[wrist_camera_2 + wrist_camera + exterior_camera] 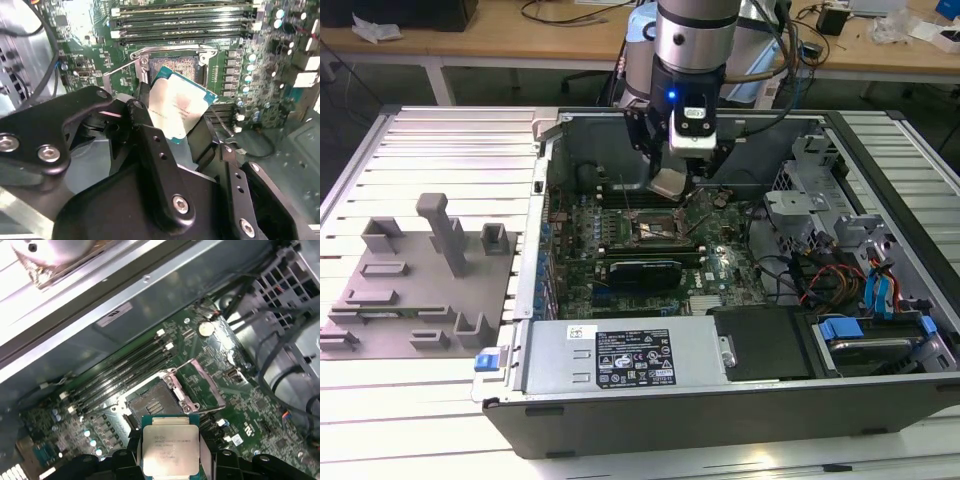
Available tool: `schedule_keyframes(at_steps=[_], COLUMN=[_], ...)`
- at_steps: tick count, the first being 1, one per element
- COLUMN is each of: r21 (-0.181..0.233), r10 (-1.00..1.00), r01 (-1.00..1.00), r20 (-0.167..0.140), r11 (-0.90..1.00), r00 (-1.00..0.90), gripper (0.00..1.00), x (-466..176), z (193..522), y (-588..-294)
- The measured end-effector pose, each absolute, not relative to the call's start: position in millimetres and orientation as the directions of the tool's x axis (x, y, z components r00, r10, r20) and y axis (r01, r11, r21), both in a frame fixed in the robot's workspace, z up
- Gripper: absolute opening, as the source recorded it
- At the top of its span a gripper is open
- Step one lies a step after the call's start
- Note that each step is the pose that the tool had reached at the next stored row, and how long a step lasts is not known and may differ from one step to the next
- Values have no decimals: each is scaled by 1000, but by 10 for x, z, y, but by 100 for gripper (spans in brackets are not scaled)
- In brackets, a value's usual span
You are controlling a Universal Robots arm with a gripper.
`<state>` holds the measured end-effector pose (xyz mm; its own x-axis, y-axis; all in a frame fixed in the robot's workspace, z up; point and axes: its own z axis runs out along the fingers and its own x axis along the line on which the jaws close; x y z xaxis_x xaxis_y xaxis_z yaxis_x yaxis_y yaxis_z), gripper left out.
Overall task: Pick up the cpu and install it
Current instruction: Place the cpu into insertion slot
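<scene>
Silvery cpu (667, 183) hangs pinched in the tool (672, 174) in the exterior view, inside the opened computer case (620, 420), just above the motherboard's socket (656, 232). Second wrist view: black fingers (145, 120) clamp the chip by its edges, with the open socket right behind it. First wrist view: same grip, the socket sitting beside the memory slots (120, 367).
</scene>
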<state>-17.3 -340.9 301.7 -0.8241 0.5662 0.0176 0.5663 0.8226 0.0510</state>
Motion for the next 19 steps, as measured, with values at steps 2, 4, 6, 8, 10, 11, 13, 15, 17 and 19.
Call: schedule_keyframes(at_steps=[2, 4, 6, 8, 10, 11, 13, 15, 17, 19], r21=[51, 51, 51, 51, 51, 51, 51, 51, 51, 51], r10=[593, 623, 660, 698, 738, 758, 790, 818, 840, 864], r01=[593, 623, 660, 698, 738, 758, 790, 817, 840, 864], r20=[18, 18, 18, 18, 18, 18, 18, 18, 18, 18], r11=[804, 781, 750, 714, 673, 650, 611, 574, 540, 502], r00=[-805, -782, -751, -716, -674, -652, -613, -575, -542, -503], gripper=[55, 55, 55, 55, 55, 55, 55, 55, 55, 55], x=[-173, -173, -173, -173, -173, -173, -173, -173, -173, -173], z=[3016, 3016, 3015, 3015, 3014, 3013, 3012, 3011, 3010, 3009], y=[-3409, -3409, -3409, -3409, -3409, -3409, -3409, -3409, -3409, -3409])
